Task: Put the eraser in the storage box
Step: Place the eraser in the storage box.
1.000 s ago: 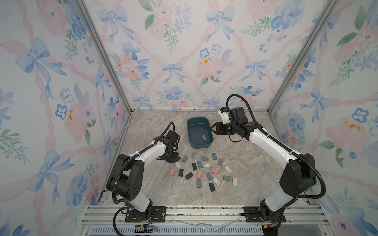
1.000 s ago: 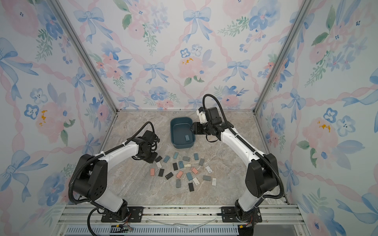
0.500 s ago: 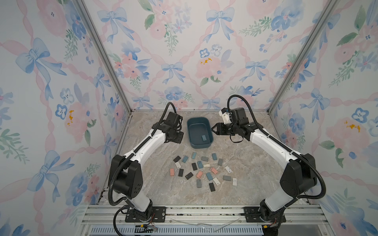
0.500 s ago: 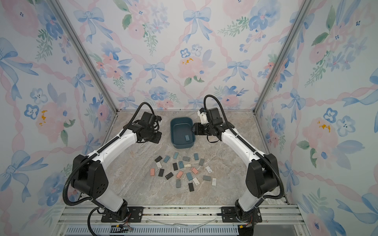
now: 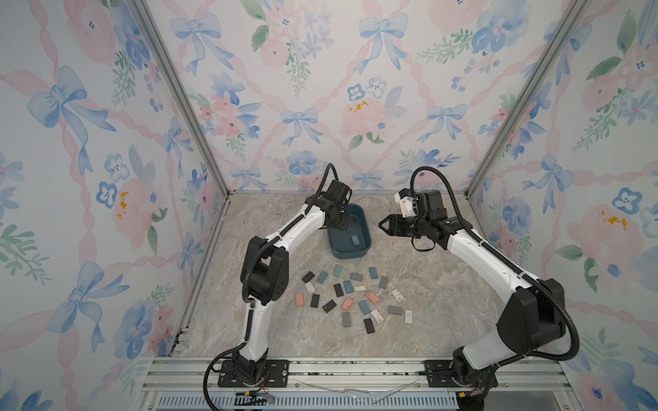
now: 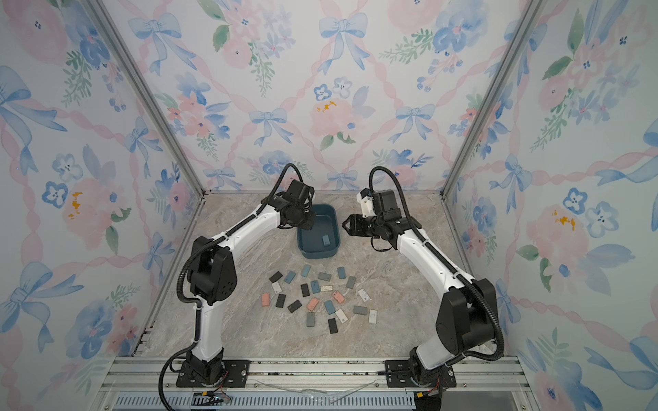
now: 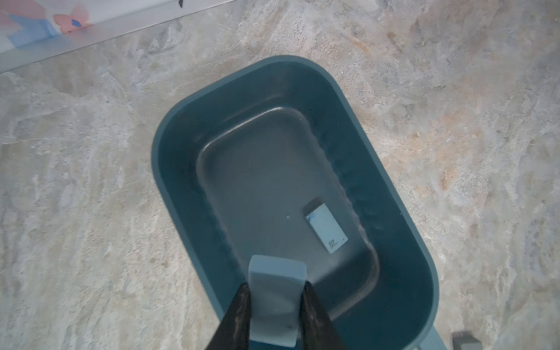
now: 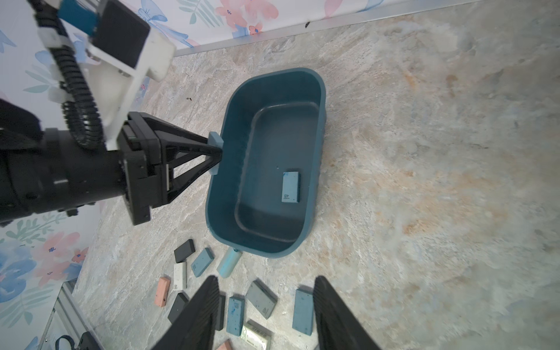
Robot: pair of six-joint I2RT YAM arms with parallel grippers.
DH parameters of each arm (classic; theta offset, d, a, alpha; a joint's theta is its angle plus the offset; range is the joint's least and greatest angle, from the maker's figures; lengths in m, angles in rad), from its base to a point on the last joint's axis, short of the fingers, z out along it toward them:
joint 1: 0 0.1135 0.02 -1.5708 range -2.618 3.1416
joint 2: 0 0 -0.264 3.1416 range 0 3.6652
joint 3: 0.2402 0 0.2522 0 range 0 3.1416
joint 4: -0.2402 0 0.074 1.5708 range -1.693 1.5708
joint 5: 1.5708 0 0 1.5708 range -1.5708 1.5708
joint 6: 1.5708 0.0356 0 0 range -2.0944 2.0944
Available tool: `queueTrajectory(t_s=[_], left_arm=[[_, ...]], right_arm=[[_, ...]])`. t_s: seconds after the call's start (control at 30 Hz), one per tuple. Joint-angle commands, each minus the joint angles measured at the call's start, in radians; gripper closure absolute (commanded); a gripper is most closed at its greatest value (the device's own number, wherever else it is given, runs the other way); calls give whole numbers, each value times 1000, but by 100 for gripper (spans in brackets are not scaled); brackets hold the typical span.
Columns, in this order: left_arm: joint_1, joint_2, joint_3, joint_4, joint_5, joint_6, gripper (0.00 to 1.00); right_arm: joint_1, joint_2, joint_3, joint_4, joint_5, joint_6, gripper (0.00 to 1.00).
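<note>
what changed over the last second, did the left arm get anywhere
The left gripper swung away from the loose erasers on the table, up and back to the storage box. It now holds a light blue eraser over the rim on its own side, not yet released. The right gripper stayed open beside the box. The lone eraser inside it and the pile look unchanged.

- Storage box (image 7: 378,188): smooth moulded plastic, with a faint sheen on its inner floor.
- Table (image 7: 91,181): matt surface printed with a stone pattern and marble-like veining.
- Eraser (image 7: 274,309), lower centre of the left wrist view: matt and rubbery.
- Left gripper (image 7: 275,286): fingers (image 7: 239,315) of matt black plastic.
- Arm shells (image 5: 295,226): glossy white plastic.
- Base rail (image 5: 356,370), along the bottom edge in both top views: bare brushed metal.
</note>
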Motion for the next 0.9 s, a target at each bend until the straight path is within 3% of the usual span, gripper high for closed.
queueTrajectory(t_s=[0.0, 0.43, 0.87], left_arm=[[-14, 71, 73, -14, -13, -80, 71], [-39, 198, 114, -17, -86, -204, 70], [-46, 250, 119, -21, -79, -226, 68]], right_arm=[[-23, -43, -29, 6, -17, 9, 47], [-55, -72, -87, 23, -35, 18, 47], [-56, -61, -90, 30, -44, 24, 47]])
